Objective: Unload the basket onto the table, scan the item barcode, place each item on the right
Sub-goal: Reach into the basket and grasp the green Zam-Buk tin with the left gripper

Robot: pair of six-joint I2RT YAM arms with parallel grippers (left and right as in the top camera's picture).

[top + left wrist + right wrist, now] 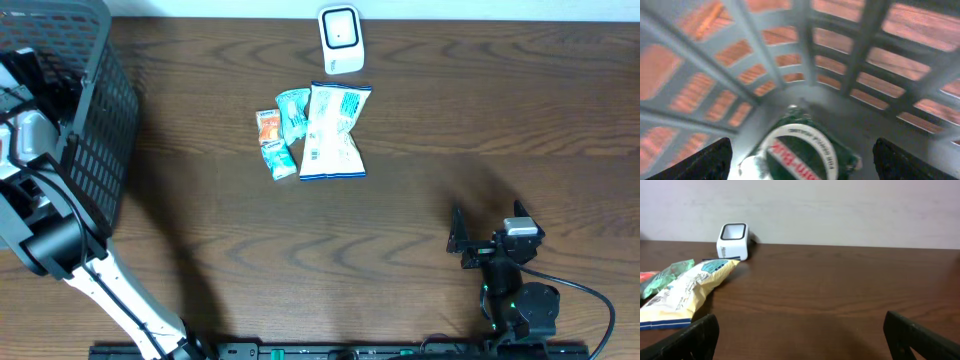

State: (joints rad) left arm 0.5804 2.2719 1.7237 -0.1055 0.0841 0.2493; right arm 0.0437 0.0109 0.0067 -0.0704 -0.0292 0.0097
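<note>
The white barcode scanner (340, 40) stands at the table's far edge, also visible in the right wrist view as the scanner (733, 241). A green packet with a white-ringed round label (800, 150) lies on the floor of the grey basket (805, 50). My left gripper (802, 160) hangs open over it, fingers wide on both sides and not touching it. In the overhead view the left arm reaches into the basket (95, 110). My right gripper (458, 240) rests open and empty near the front right.
Three snack packets lie mid-table in front of the scanner: a yellow-white bag (335, 130), a teal packet (292, 110) and a small orange one (272, 140). The basket's lattice walls close in around my left gripper.
</note>
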